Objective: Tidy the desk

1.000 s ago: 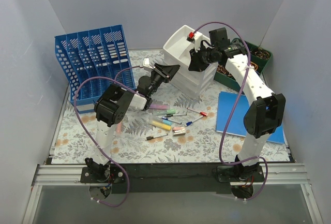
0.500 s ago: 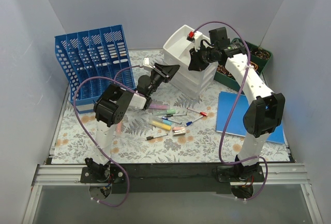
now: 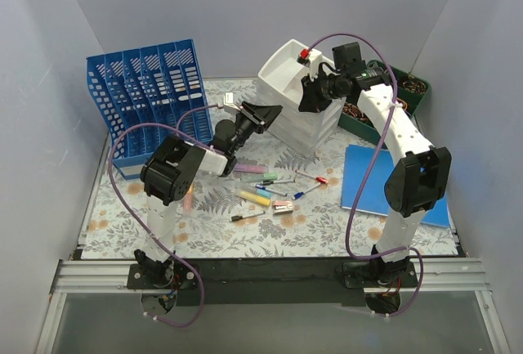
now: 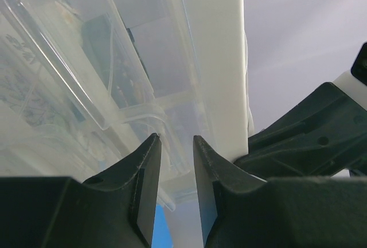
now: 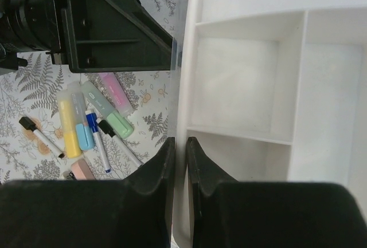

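Observation:
The desk (image 3: 327, 223) has a fern-and-flower print. At its back stands a white and clear drawer unit (image 3: 304, 129) with a white compartment tray (image 3: 282, 64) tilted on top. My right gripper (image 3: 306, 102) is shut on the tray's rim (image 5: 184, 116), seen between its own jaws in the right wrist view (image 5: 176, 140). My left gripper (image 3: 263, 112) is at the unit's left side. In the left wrist view its jaws (image 4: 176, 139) stand a narrow gap apart around a clear drawer's front lip (image 4: 172, 162). It also shows in the right wrist view (image 5: 169, 53).
Loose markers and highlighters (image 3: 265, 186) lie mid-desk; yellow, blue, green and pink ones show in the right wrist view (image 5: 86, 122). A blue file rack (image 3: 151, 92) stands back left. A blue notebook (image 3: 384, 182) lies right. A green bin (image 3: 396, 96) stands back right.
The left arm's elbow and gripper have shifted slightly left. The right gripper has not moved.

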`<state>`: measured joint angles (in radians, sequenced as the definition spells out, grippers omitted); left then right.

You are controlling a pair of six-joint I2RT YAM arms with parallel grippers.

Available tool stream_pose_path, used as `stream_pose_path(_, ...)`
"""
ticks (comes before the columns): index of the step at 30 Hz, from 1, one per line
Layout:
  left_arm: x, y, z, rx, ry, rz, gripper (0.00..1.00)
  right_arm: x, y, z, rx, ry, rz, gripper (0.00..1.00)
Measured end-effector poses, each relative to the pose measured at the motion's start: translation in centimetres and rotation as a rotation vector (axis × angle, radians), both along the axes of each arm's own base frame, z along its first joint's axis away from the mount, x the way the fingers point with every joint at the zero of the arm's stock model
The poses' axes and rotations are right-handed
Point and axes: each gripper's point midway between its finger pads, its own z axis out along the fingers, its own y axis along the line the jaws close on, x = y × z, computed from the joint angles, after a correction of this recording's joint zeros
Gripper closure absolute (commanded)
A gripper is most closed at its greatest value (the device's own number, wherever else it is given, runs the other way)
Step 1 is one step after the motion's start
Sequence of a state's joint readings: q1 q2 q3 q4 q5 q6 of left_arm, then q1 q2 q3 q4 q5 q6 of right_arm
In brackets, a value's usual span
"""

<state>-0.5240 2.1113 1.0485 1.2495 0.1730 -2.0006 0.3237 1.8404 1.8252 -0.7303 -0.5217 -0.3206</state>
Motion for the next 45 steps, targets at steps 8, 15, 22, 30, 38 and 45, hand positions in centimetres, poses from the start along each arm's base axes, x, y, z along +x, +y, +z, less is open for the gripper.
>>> stream_pose_path(8, -1.0, 1.1, -0.1, 0.01, 0.016, 0.005, 0.72, -0.1, 0.0, 0.0, 0.003, 0.004, 0.002, 0.99)
stream_pose_path(15, -2.4, 2.6, 0.1, 0.022, 0.029, 0.005, 0.71, 0.1, 0.0, 0.0, 0.005, 0.005, -0.001, 0.99)
stream_pose_path(22, -3.5, 3.8, 0.1, 0.032, 0.036, 0.003, 0.71, 0.1, 0.0, 0.1, 0.006, 0.004, -0.001, 0.99)
stream_pose_path(30, -5.1, 5.8, 0.2, 0.041, 0.048, 0.017, 0.71, 0.1, 0.0, 0.1, 0.008, 0.005, 0.001, 0.99)
stream_pose_path(38, -6.3, 6.9, 0.6, 0.035, 0.041, 0.022, 0.7, 0.2, 0.0, -0.1, 0.006, 0.007, 0.001, 0.99)
stream_pose_path(45, -7.2, 8.0, 2.5, 0.01, -0.009, 0.027, 0.64, 0.3, 0.1, -0.1, 0.006, 0.005, 0.001, 0.99)
